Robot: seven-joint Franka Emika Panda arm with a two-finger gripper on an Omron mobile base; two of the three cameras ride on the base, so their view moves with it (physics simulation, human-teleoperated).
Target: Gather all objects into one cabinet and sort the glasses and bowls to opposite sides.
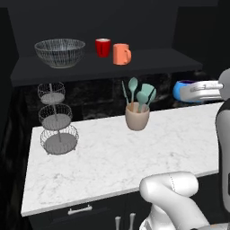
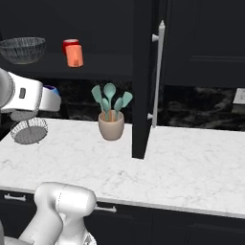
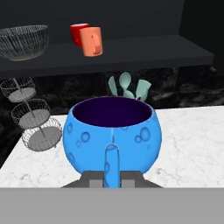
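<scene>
My gripper (image 3: 112,146) is shut on the handle of the small bright blue mug (image 3: 112,131), holding it upright above the counter, right of the utensil pot and below shelf height. The mug (image 1: 180,91) shows at the white hand (image 1: 191,91) on the right. On the black cabinet's dark shelf (image 1: 152,60) the striped see-through bowl (image 1: 59,52) sits at the left. The red cup (image 1: 103,47) and the orange mug (image 1: 121,54) stand close together near the middle. The cabinet door (image 2: 143,72) with its pale bar handle (image 2: 158,72) stands open.
A beige pot of teal spoons (image 1: 137,116) stands at the back of the white marble counter (image 1: 112,157). A three-tier wire stand (image 1: 57,119) is at the counter's left end. The open door's edge (image 2: 139,143) hangs over the counter right of the pot.
</scene>
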